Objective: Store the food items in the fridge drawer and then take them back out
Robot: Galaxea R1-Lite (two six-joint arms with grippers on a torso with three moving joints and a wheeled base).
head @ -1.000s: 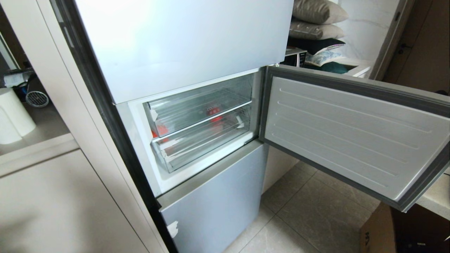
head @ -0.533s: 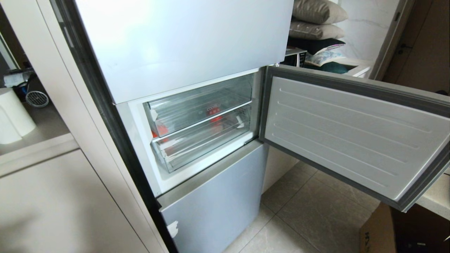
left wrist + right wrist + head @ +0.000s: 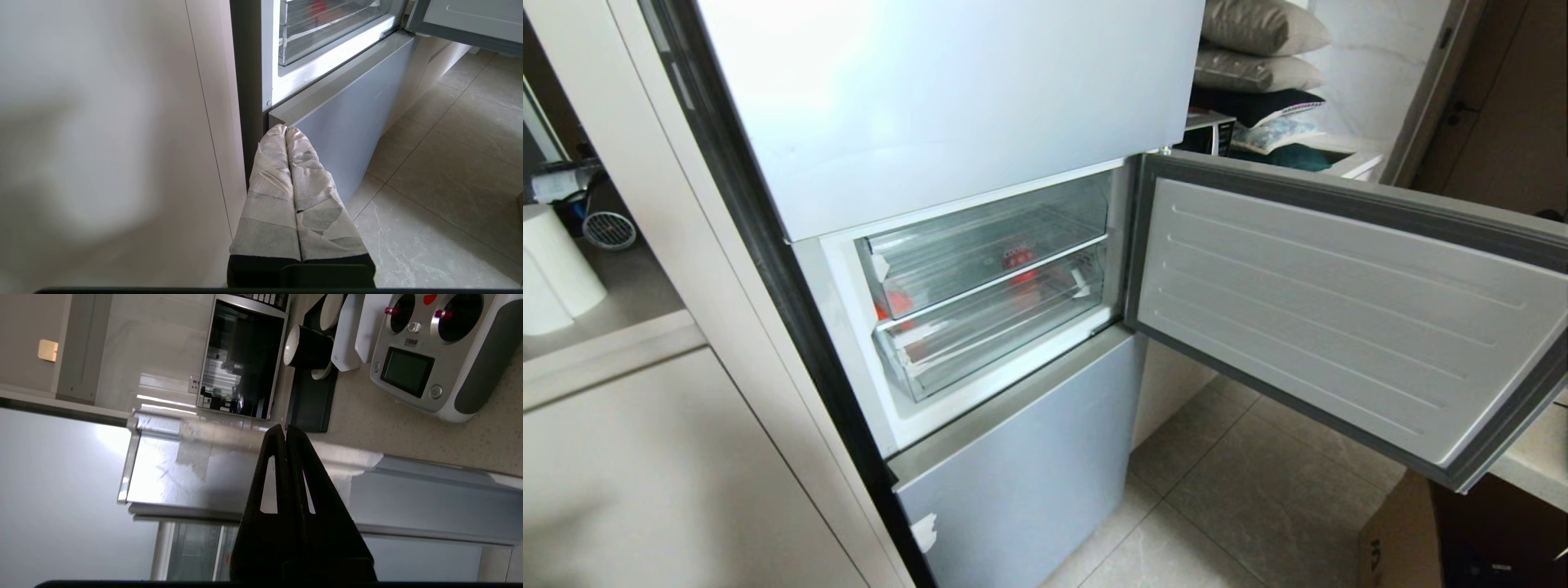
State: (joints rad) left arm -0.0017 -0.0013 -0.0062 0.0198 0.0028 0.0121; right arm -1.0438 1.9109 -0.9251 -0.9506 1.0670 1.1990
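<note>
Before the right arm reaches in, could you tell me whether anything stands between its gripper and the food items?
Yes: the door is swung open, but both clear drawers are pushed in, so their fronts stand before the red food items inside. The right gripper, shut, is outside near the door's top edge.

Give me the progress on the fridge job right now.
Done: the fridge door stands open, and red food items sit behind the clear drawers, both pushed in. In hand: nothing; the right gripper is shut and empty near the door's edge, and the left gripper hangs shut, low by the fridge. Left: pulling the drawer out and taking the food out.
</note>
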